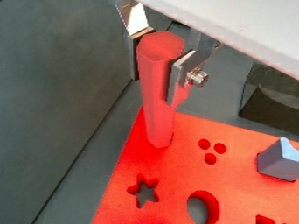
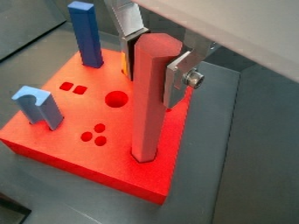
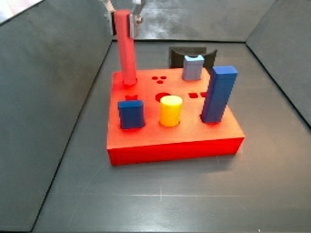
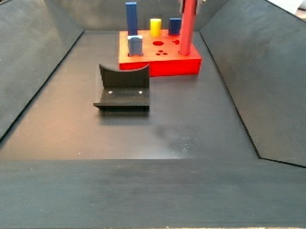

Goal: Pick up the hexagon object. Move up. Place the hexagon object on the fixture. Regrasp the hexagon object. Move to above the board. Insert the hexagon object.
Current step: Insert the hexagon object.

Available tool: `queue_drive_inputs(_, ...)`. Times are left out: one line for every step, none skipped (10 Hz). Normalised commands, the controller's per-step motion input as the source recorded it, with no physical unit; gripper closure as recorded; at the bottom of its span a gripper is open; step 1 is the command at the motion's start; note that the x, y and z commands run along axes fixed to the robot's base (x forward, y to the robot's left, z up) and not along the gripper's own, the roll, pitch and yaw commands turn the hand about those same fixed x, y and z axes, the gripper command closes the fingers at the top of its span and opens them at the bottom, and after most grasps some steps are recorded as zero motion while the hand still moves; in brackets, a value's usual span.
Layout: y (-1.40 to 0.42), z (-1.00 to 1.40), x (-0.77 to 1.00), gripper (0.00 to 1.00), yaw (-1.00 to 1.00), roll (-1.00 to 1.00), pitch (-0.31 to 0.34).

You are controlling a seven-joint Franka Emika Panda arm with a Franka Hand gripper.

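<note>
The hexagon object [image 2: 146, 105] is a long red bar standing upright, and my gripper [image 2: 158, 70] is shut on its upper end in both wrist views. Its silver fingers [image 1: 184, 74] press on opposite faces of the bar [image 1: 156, 96]. The bar's lower end meets the top of the red board [image 2: 70, 140] near a corner; how deep it sits I cannot tell. In a side view the bar [image 3: 124, 50] rises from the board's [image 3: 170, 144] back left corner under the gripper [image 3: 125, 9]. The black fixture [image 4: 122, 88] stands apart from the board [image 4: 167, 64].
On the board stand a tall blue block [image 3: 219, 94], a yellow cylinder [image 3: 170, 111], a short blue block [image 3: 130, 114] and a grey peg [image 3: 194, 66]. Round and star-shaped holes [image 1: 145, 190] lie open. Dark sloping walls [image 4: 36, 80] enclose the floor.
</note>
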Motion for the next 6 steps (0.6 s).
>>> queue_drive_inputs(0.0, -0.35, 0.09, 1.0, 0.0, 0.0, 0.0)
queue_drive_inputs(0.03, -0.43, 0.11, 1.0, 0.0, -0.04, 0.024)
queue_drive_inputs(0.08, -0.4, 0.11, 1.0, 0.0, -0.05, 0.04)
queue_drive_inputs(0.05, -0.23, 0.1, 1.0, 0.0, -0.04, 0.03)
queue_drive_inputs(0.0, 0.0, 0.0, 1.0, 0.0, -0.01, 0.0)
queue_drive_inputs(0.0, 0.0, 0.0, 1.0, 0.0, 0.0, 0.0)
